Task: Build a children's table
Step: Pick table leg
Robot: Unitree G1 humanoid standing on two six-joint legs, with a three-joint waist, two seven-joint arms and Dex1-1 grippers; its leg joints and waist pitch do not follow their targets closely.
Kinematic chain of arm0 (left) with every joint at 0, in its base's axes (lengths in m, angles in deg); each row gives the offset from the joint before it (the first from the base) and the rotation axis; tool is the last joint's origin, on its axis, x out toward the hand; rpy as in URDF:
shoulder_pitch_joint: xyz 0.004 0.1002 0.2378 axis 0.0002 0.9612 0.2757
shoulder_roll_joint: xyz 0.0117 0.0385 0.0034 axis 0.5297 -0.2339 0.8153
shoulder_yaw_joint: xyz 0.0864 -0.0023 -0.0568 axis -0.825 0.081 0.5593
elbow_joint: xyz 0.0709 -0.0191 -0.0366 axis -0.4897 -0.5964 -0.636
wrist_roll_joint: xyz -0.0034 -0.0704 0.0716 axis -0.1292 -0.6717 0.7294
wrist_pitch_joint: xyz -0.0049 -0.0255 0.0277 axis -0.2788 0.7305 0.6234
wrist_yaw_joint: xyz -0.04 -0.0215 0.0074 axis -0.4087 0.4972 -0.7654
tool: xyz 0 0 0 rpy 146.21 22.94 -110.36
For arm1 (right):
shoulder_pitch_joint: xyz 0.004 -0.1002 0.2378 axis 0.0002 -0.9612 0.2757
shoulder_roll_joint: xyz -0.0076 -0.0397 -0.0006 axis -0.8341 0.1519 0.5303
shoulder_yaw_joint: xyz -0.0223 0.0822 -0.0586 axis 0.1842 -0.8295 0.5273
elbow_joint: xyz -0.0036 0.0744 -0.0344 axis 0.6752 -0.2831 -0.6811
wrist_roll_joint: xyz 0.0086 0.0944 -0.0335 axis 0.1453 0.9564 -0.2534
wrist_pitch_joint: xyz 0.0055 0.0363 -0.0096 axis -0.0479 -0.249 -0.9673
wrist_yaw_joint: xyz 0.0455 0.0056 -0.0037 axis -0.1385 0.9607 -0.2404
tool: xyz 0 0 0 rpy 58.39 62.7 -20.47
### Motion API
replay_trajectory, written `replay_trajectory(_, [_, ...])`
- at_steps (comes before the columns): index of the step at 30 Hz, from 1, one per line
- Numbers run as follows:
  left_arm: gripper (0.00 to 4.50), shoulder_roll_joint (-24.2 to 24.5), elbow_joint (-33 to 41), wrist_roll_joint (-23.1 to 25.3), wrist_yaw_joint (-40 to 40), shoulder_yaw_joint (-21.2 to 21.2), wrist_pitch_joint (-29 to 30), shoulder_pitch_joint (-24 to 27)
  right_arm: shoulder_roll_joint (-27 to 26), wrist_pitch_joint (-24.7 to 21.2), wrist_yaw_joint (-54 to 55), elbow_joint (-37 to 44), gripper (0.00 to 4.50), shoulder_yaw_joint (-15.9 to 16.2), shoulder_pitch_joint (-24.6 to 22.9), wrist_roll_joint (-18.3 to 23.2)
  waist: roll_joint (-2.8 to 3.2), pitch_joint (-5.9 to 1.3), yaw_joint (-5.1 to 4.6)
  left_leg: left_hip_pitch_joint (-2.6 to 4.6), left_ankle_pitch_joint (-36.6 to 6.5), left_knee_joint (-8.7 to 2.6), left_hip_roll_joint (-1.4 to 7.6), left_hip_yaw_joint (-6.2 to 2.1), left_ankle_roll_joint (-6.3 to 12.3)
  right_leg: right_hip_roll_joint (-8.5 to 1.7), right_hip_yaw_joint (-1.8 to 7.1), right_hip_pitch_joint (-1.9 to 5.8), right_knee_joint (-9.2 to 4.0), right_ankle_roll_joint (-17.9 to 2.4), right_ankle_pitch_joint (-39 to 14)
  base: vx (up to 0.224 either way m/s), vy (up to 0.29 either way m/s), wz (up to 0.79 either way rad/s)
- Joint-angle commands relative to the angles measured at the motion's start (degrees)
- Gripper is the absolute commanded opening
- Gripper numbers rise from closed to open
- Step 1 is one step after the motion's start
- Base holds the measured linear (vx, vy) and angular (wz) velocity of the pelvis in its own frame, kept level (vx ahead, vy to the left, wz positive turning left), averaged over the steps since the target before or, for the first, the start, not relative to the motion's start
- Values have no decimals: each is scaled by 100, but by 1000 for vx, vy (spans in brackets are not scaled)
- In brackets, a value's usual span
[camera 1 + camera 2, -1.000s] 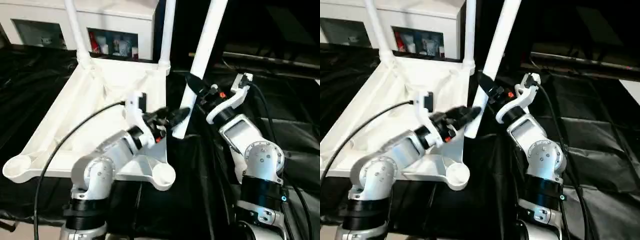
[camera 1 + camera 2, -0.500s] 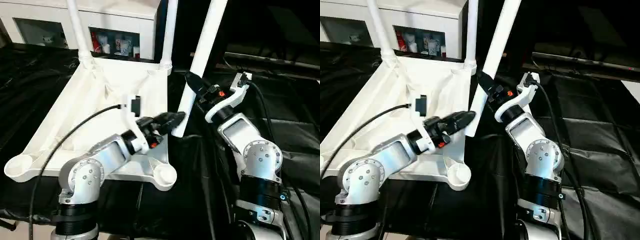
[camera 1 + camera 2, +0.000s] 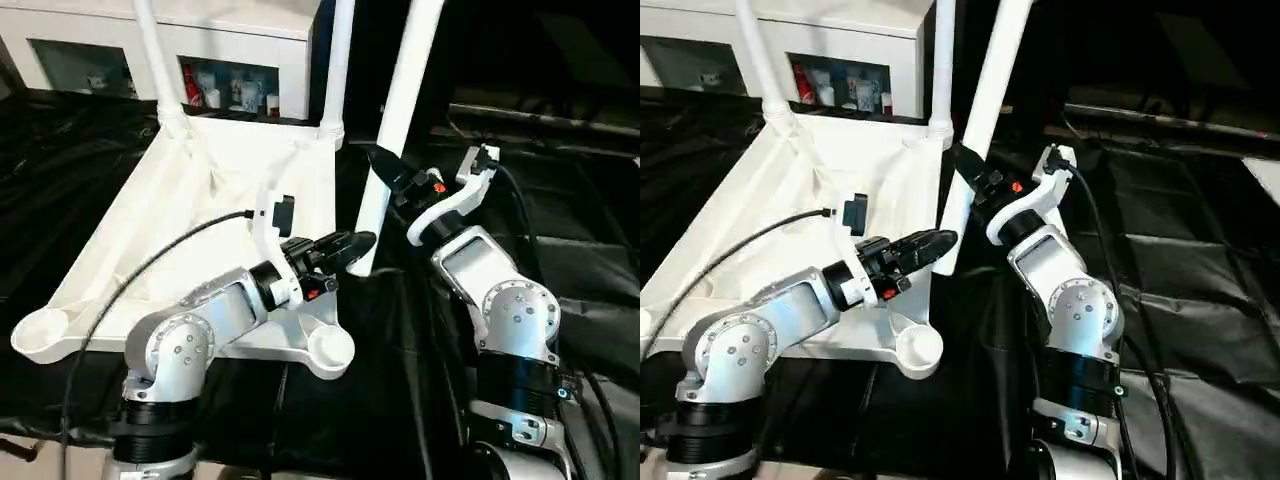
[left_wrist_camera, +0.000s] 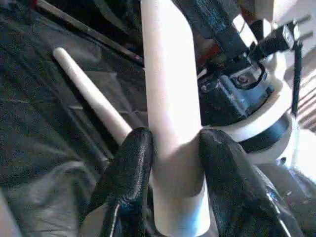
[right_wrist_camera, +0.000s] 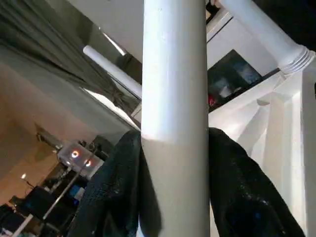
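Left hand clamps leg | right hand clamps leg | writing: unreadable

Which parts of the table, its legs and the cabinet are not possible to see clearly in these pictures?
- Held leg: its upper end, cut off by the eye views' top edge.
- Two fitted legs: upper ends, likewise cut off.
- Cabinet contents: too small, behind glass.
- Table top: ribbed middle partly hidden by left gripper and forearm.

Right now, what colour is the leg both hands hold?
White leg, clearest in the left eye view.
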Motion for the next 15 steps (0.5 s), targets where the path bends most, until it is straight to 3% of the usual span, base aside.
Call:
replay_trajectory(1, [139, -22, 38, -133, -57, -175, 99, -66, -258, 111, 71, 37, 146, 103, 179, 161, 110, -410, 11, 199, -920, -413, 292, -137, -595, -514, 249, 163, -444, -435, 414, 0, 0, 0])
replay_trajectory(2, [139, -23, 37, -135, -59, -178, 100, -66, -260, 113, 73, 37, 146, 104, 179, 161, 93, -404, 6, 195, -937, -422, 294, -140, -577, -508, 249, 169, -445, -421, 365, 0, 0, 0])
replay_trajectory(3, [139, -42, 17, -171, -120, -232, 95, -59, -281, 144, 101, 35, 146, 123, 185, 163, 20, -405, -4, 196, -913, -422, 298, -128, -545, -506, 251, 176, -455, -418, 352, 0, 0, 0])
replay_trajectory(5, [139, 8, 6, -115, -199, -350, 67, -45, -305, 180, 68, 2, 146, 143, 171, 160, 143, -414, 25, 196, -847, -411, 299, -146, -527, -519, 247, 157, -429, -418, 345, 0, 0, 0])
replay_trajectory(7, [139, 64, 10, -55, -228, -421, 63, -41, -312, 196, 44, -21, 146, 163, 158, 150, 123, -410, 11, 201, -927, -423, 297, -146, -548, -501, 246, 155, -446, -386, 326, 0, 0, 0])
replay_trajectory(8, [195, 5, -11, -39, -129, -353, 65, -71, -302, 205, 10, -35, 146, 228, 150, 116, 142, -416, 10, 198, -904, -416, 293, -143, -552, -505, 250, 157, -435, -388, 370, 0, 0, 0])
replay_trajectory(9, [209, -64, -43, -76, -55, -265, 92, -105, -296, 203, -6, -39, 146, 261, 156, 113, 67, -411, 0, 197, -901, -418, 299, -130, -537, -505, 252, 162, -453, -398, 373, 0, 0, 0])
replay_trajectory(13, [221, -7, -112, 43, -15, -279, 83, -198, -322, 219, -26, -82, 146, 323, 195, 144, 104, -406, 24, 195, -885, -417, 296, -134, -495, -517, 252, 153, -449, -417, 248, 0, 0, 0])
replay_trajectory(15, [224, 26, -112, 125, -8, -325, 0, -199, -339, 241, -22, -89, 146, 382, 202, 129, 69, -407, 24, 194, -859, -420, 300, -133, -466, -519, 253, 157, -450, -392, 199, 0, 0, 0])
